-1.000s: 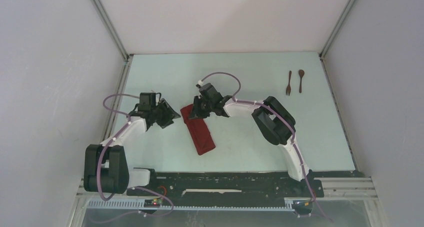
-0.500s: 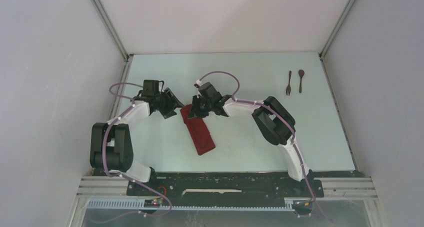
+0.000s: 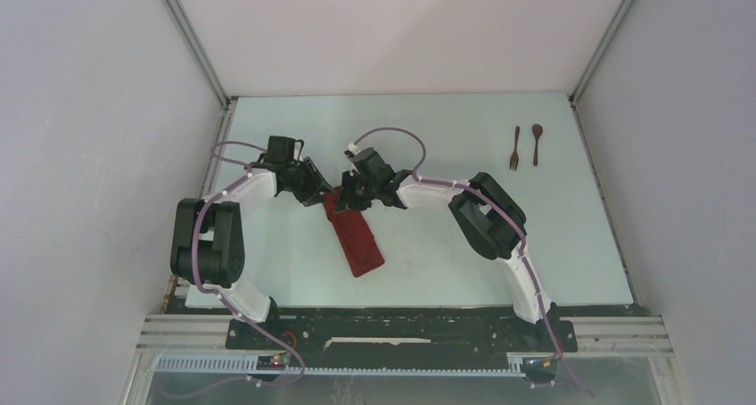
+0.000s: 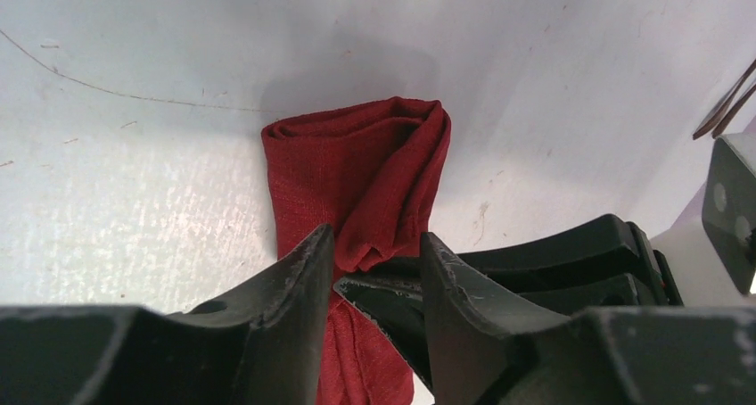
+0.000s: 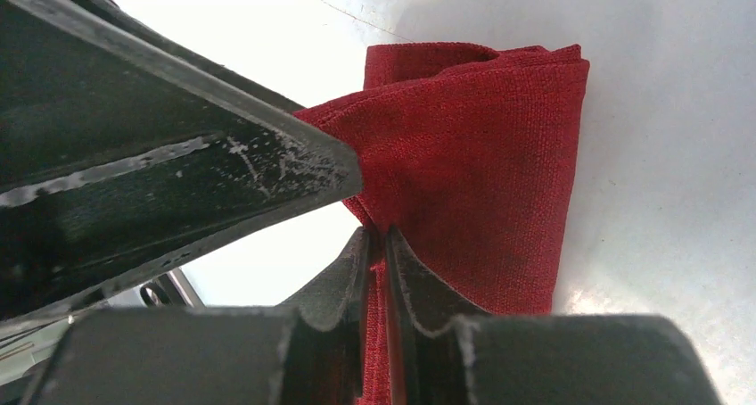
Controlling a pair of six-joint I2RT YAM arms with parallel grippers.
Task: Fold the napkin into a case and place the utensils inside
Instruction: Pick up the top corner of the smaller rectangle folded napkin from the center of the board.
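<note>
The dark red napkin (image 3: 359, 243) lies folded into a narrow oblong case, slanting across the middle of the table. My right gripper (image 3: 346, 202) is at its far end, shut on a pinch of the cloth's upper layer (image 5: 385, 240). My left gripper (image 3: 321, 196) has come in from the left. Its jaws (image 4: 374, 249) stand open astride the raised fold (image 4: 357, 164) and one right fingertip (image 4: 392, 302). The left finger touches the cloth. The utensils, a small brown fork (image 3: 514, 148) and spoon (image 3: 537, 144), lie side by side at the far right.
A metal-framed wall (image 3: 218, 133) borders the table (image 3: 446, 128) on the left, close behind the left arm, and another borders it on the right. The right arm's elbow (image 3: 486, 213) hangs over the table between napkin and utensils.
The left arm has swung right from beside the napkin until its jaws straddle the far end of the cloth. The right gripper has kept its pinch in place.
</note>
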